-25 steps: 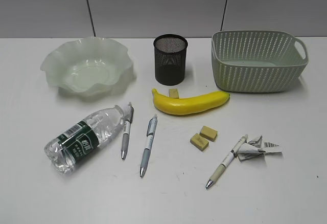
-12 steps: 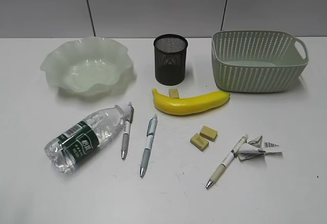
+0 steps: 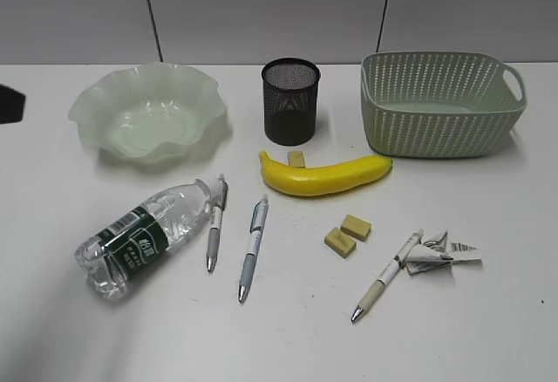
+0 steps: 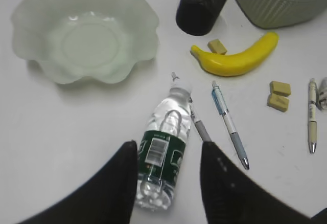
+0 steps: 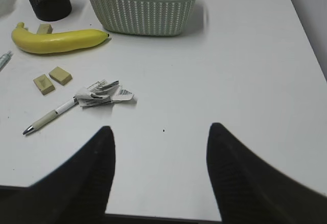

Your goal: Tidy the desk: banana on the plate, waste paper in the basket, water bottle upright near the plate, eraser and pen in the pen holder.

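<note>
**Left arm edges in; nothing tidied yet**

A dark shape I take for my left arm (image 3: 10, 105) now shows at the left edge. Left pincer (image 4: 168, 157) hangs half-open, empty, clear of the lying bottle (image 4: 162, 151). Right pincer (image 5: 159, 137) gapes empty near the paper (image 5: 102, 94).

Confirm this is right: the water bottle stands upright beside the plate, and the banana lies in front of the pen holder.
Not right. The water bottle lies on its side, below the plate, as the exterior view shows. The banana does lie in front of the pen holder.
</note>
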